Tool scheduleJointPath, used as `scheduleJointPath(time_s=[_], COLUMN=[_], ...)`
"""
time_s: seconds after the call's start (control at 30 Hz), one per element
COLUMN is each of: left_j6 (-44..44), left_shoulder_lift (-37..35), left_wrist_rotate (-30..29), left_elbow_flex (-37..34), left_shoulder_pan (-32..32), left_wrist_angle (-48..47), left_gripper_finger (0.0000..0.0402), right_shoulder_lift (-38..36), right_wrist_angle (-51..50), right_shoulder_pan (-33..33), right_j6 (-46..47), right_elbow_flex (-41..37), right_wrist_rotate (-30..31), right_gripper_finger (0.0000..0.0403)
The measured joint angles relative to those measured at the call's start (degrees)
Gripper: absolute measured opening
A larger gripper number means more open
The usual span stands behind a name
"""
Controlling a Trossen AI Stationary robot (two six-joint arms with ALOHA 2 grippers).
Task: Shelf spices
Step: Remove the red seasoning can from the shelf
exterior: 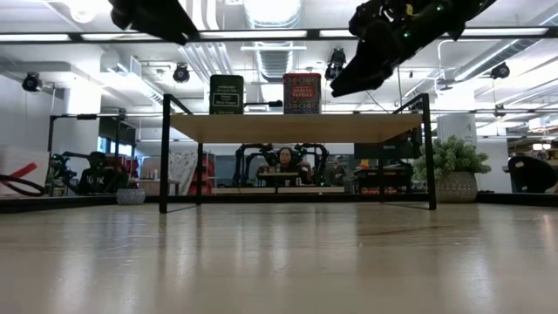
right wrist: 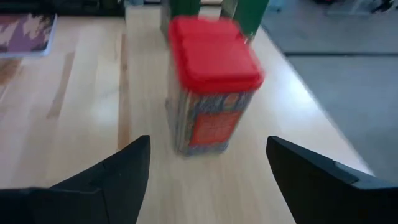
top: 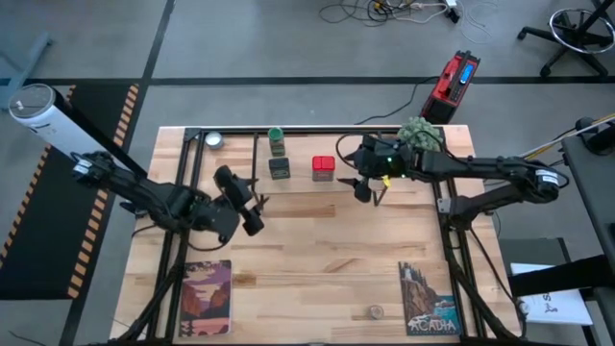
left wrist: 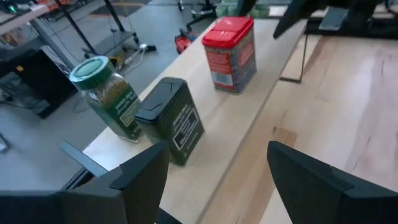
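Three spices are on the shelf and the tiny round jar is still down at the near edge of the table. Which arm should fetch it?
Probably the right. The tiny jar lies right of centre near the postcard, on the side of the right claw, which is open and empty beside the red tin. The left claw, also open, sits farther across.

Even, bright overhead light; ceiling lamps (exterior: 275, 12) glare in low view. Soft shadows under arms on table (top: 317, 259). Right wrist view: red tin (right wrist: 211, 84) motion-blurred. Low view foreground tabletop out of focus.
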Motion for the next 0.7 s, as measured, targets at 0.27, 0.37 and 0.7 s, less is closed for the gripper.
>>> scheduleJointPath(time_s=[0.27,0.37,0.7], left_j6=[4.02,4.63,4.26], left_shoulder_lift=[-0.06,-0.45,-1.53], left_wrist_rotate=[3.0,3.28,4.55], left_elbow_flex=[0.0,0.0,-0.85], left_shoulder_pan=[2.79,2.87,3.04], left_wrist_angle=[0.0,-0.18,0.14], left_gripper_finger=[0.0242,0.0236,0.0226], right_shoulder_lift=[4.24,5.68,6.12], right_wrist_angle=[4.54,5.04,7.66], right_shoulder_pan=[-3.47,-3.51,-3.64], right_j6=[1.01,1.49,1.39], right_elbow_flex=[0.05,0.05,0.05], right_wrist_rotate=[-6.0,-6.8,-6.99], right_gripper_finger=[0.0297,0.0291,0.0296])
